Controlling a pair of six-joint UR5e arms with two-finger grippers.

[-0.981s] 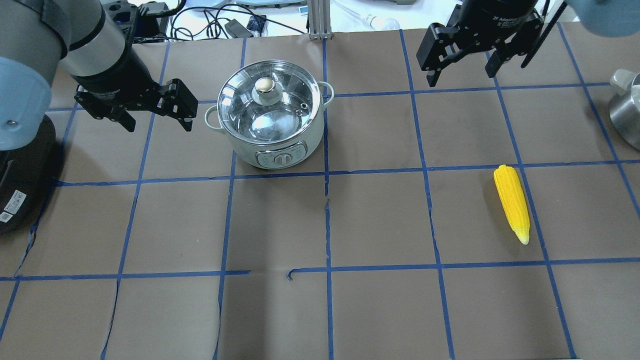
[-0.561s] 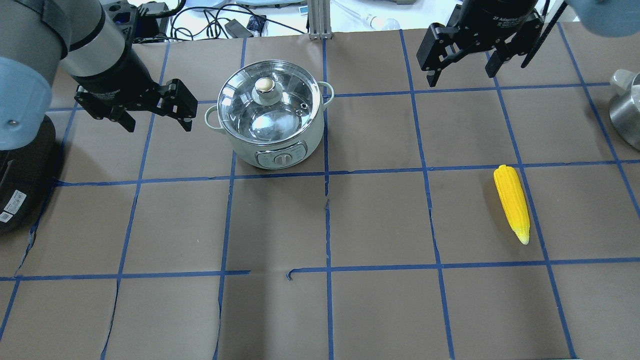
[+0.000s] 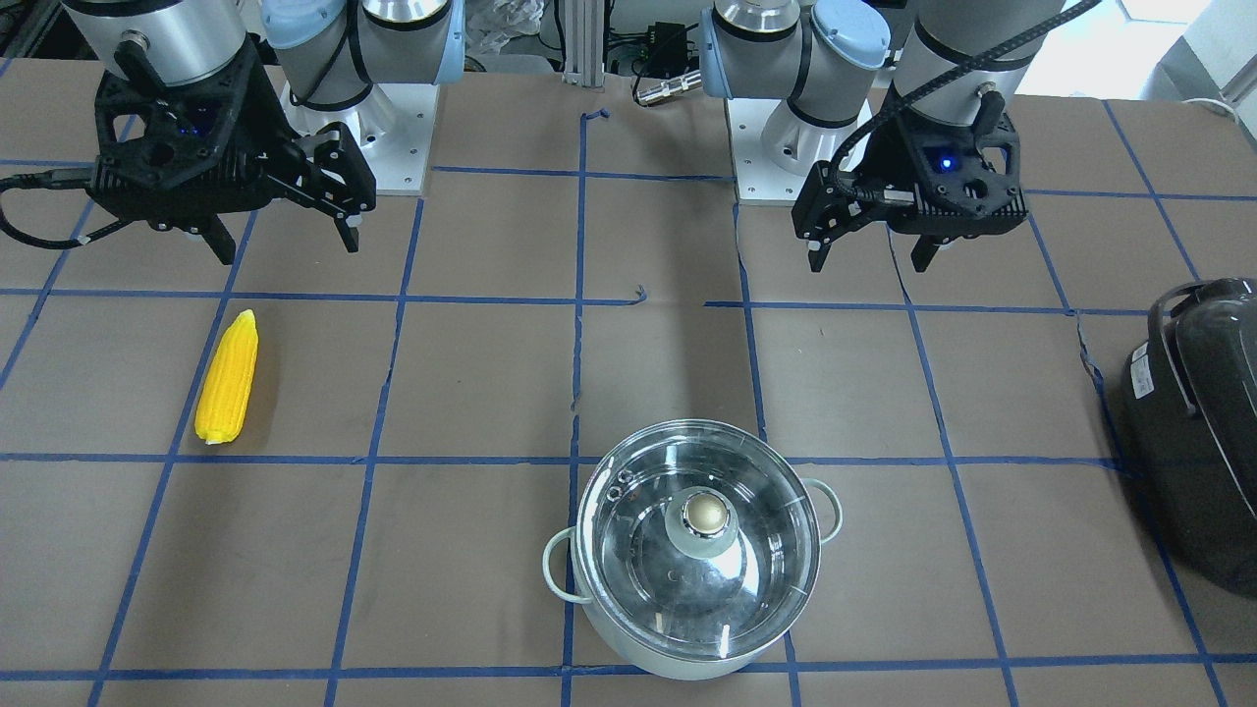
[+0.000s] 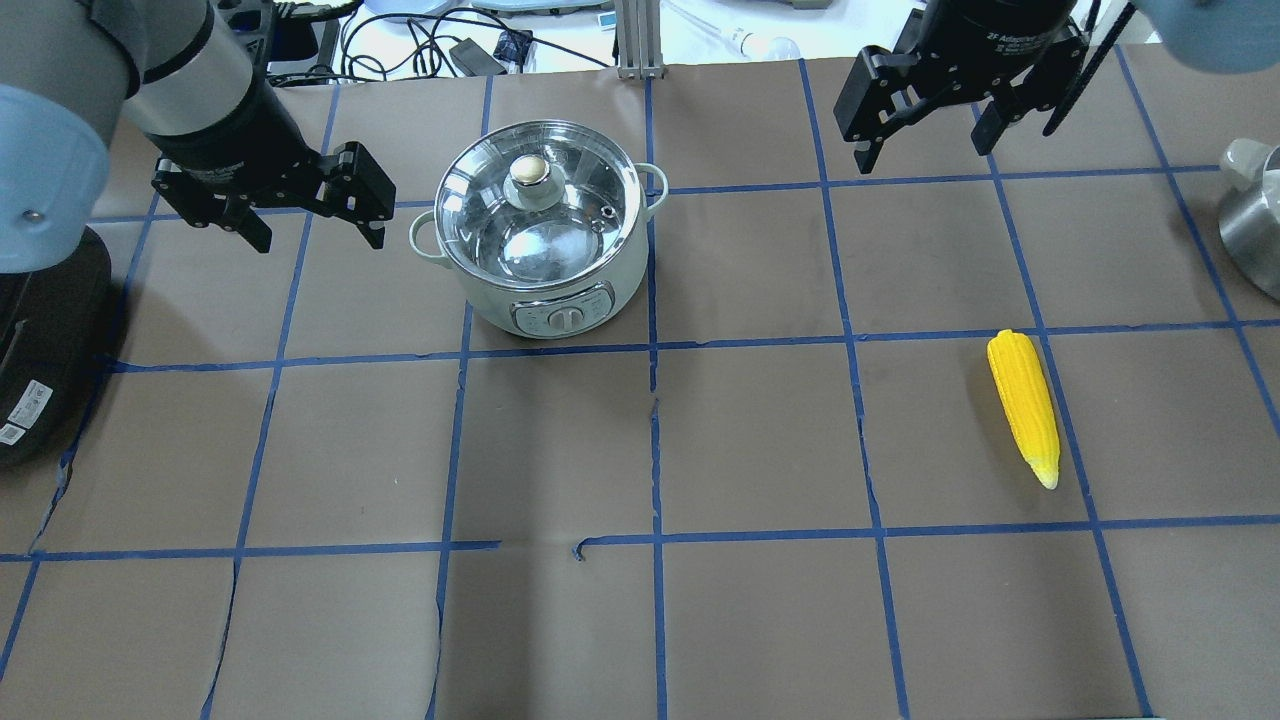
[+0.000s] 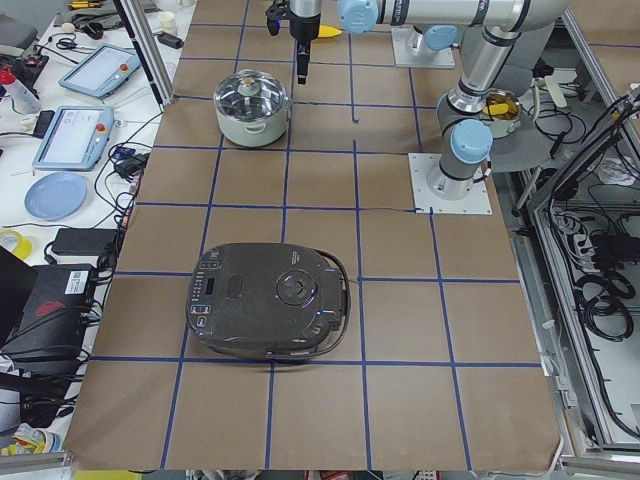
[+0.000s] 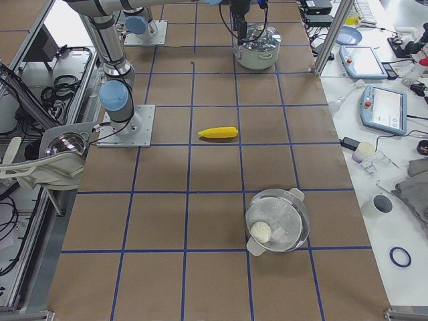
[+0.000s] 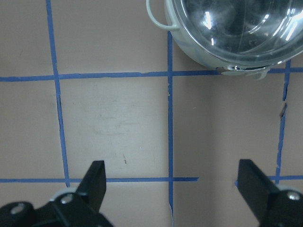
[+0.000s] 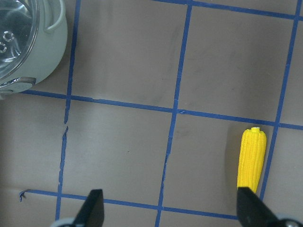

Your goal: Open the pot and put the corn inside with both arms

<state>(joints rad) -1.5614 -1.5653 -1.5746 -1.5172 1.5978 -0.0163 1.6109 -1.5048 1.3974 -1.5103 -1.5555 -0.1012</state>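
The pot (image 4: 622, 278) stands at the back left of the middle, with its glass lid (image 4: 570, 225) and brass knob (image 4: 530, 169) on. It also shows in the front view (image 3: 628, 643). My left gripper (image 4: 320, 238) hovers open and empty just left of the pot; in its wrist view (image 7: 173, 182) the pot (image 7: 199, 49) lies ahead. The yellow corn (image 4: 1023, 405) lies on the right of the table, on the left in the front view (image 3: 228, 378). My right gripper (image 4: 922, 152) hovers open and empty beyond the corn; its wrist view (image 8: 170, 205) shows the corn (image 8: 252, 158).
A big black appliance (image 3: 1193, 422) sits at the table's left end (image 4: 40, 330). A second steel pot (image 6: 277, 221) with things inside stands at the right end (image 4: 1250, 230). Brown paper with blue tape lines covers the table.
My left gripper has moved slightly farther back and a little toward the pot. The right gripper, pot and corn have stayed in place.
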